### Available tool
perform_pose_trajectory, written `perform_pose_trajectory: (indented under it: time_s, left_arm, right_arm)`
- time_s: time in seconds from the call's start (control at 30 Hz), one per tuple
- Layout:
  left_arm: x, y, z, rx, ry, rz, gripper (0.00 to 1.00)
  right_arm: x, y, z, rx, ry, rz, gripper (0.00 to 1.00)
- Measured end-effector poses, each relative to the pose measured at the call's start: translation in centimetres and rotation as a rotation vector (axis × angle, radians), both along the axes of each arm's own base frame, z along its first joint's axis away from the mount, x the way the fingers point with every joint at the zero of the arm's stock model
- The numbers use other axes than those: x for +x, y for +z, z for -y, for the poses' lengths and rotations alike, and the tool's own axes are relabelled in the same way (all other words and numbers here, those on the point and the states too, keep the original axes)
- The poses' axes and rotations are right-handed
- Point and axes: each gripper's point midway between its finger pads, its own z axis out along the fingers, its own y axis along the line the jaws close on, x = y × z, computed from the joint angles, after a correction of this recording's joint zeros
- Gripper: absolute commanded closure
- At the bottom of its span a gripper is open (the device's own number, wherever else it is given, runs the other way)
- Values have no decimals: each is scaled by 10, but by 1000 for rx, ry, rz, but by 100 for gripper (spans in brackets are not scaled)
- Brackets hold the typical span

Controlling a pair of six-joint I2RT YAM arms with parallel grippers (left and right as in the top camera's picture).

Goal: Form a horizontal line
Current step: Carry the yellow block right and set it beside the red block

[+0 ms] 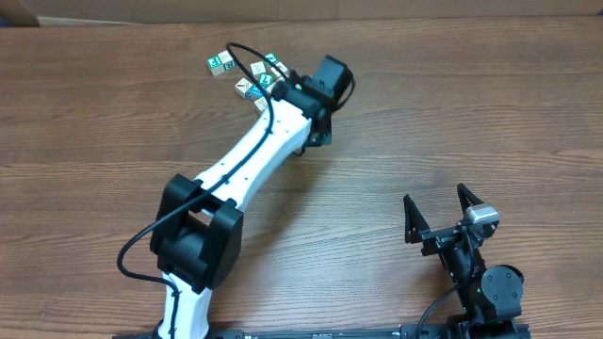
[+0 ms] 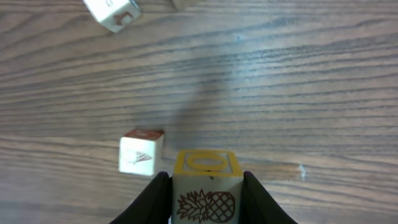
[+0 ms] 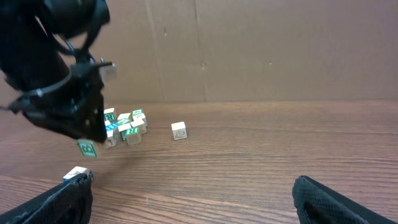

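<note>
The brown wood-grain table (image 1: pixel 490 104) is filling the overhead view, its far edge meeting a plain brown cardboard wall (image 3: pixel 280 50) with no print on it. Bare wood is lying across the whole right half and between the two arms.

The white-and-black left arm (image 1: pixel 254 155) is reaching diagonally from the near edge towards the far middle, with a black cable (image 1: pixel 247 55) looping over the cubes there. The left gripper (image 2: pixel 207 186) is clamping a cream wooden cube (image 2: pixel 207 202) between its black fingers (image 2: pixel 155 202). The face towards the camera is showing a brownish-red pineapple drawing and the top face a yellow ring. The black right gripper (image 1: pixel 434 196) is sitting near the front right corner with its jaws spread wide and nothing between them, well apart from every cube.

An irregular bunch of cream-and-teal cubes (image 1: pixel 264 80) is lying just beside the left wrist. Their teal marks are too small to read. The horizontal line (image 1: pixel 221 63) is showing only as two cubes side to side at the far left of that group. Whether they are touching is too small to tell.

A cream cube with a faint triangular sketch and a red top (image 2: pixel 142 154) is resting just left of the held cube. Another cream cube with a reddish mark (image 2: pixel 112 12) is lying further off
</note>
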Motion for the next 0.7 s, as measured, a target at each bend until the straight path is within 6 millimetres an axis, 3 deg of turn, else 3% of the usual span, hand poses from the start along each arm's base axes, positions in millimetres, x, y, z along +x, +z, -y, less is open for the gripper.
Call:
perform_pose_trajectory:
  time_s: [0.33,0.7]
  left_arm:
    - [-16,-52,-10,43,7,-24,69]
    - [-9,-55,-5,22,1,14,67]
  right_arm:
    - [0,0,0,0,1,0,0]
    - [0,0,0,0,0,0,0]
